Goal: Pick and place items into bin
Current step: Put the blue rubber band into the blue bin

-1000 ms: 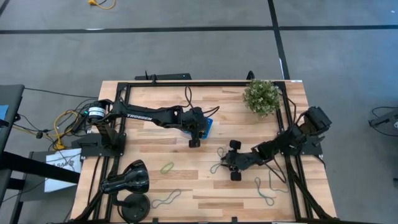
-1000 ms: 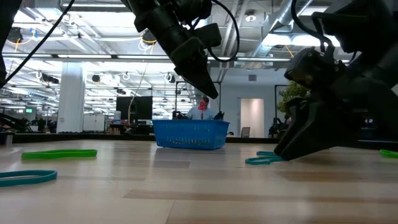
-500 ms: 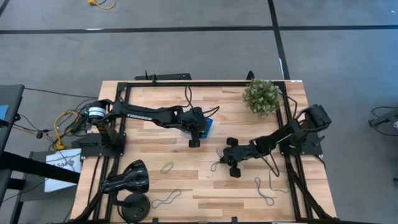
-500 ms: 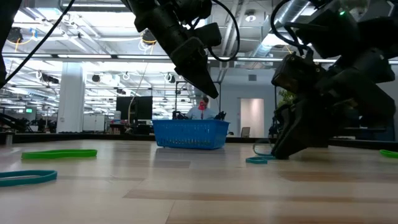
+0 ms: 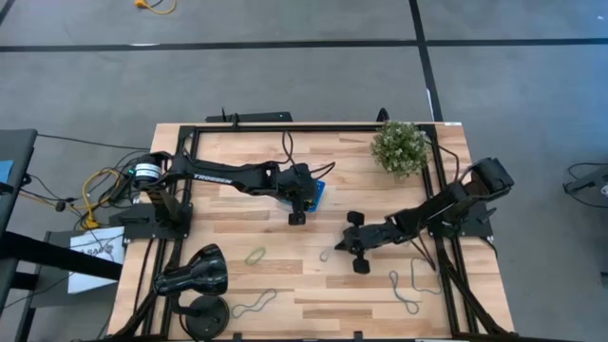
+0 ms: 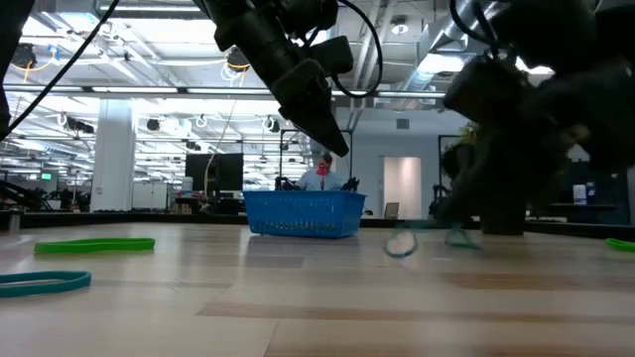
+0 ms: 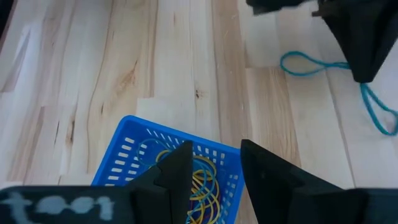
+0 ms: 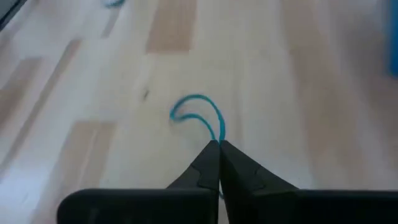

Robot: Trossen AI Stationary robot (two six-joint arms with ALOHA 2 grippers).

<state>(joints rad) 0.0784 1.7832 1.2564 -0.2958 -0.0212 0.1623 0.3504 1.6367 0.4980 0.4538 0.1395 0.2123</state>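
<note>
1. We see the table from above, with the left arm reaching in from 9 o'clock and the right arm from 3 o'clock.
2. The plant stands at the table's 1 o'clock corner, well apart from the work.
3. The bin sits just above the table's centre, largely hidden under the left gripper; the left wrist view shows its fingers slightly apart, holding nothing, over yellow loops already inside the bin.
4. The right gripper is at about 4 o'clock from the bin, its fingers pressed together on a teal loop.
5. We judge the step in hand to be lifting this loop. To do it well we should raise it until the floppy tail clears the wood, then carry it toward 10 o'clock and let go only when it is over the bin.
6. Loose loops remain: a green one near 7 o'clock and others along the table's 5 to 6 o'clock edge.
7. Both wrist views show the pinch; the low view blurs that gripper, yet it alone shows the loop hanging clear of the table.
</note>
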